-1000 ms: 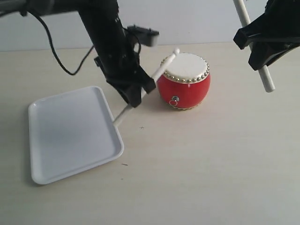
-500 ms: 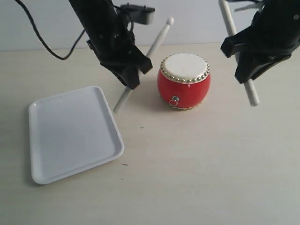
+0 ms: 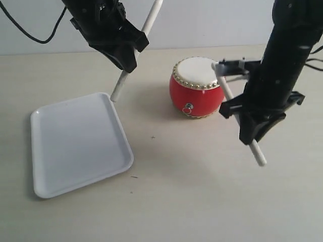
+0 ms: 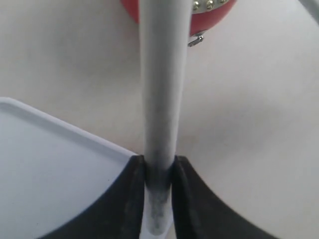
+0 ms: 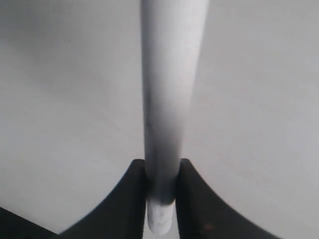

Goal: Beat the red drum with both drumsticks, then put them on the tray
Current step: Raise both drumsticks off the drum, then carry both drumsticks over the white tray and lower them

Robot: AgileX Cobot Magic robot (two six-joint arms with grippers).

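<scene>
Evidently the beating step is in hand. The right tool (image 3: 251, 132), low and just right of the red drum (image 3: 197, 96), pinches the right drumstick (image 3: 258, 154), whose tip seems to touch the right edge of the drum's skin. The left tool (image 3: 127, 59), raised up-left of the drum, pinches the left drumstick (image 3: 151, 12) clear of it. Next, I judge, the left stick must swing down onto the skin. The tray (image 3: 75, 141) lies on the desk (image 3: 202, 201), left of the drum.
</scene>
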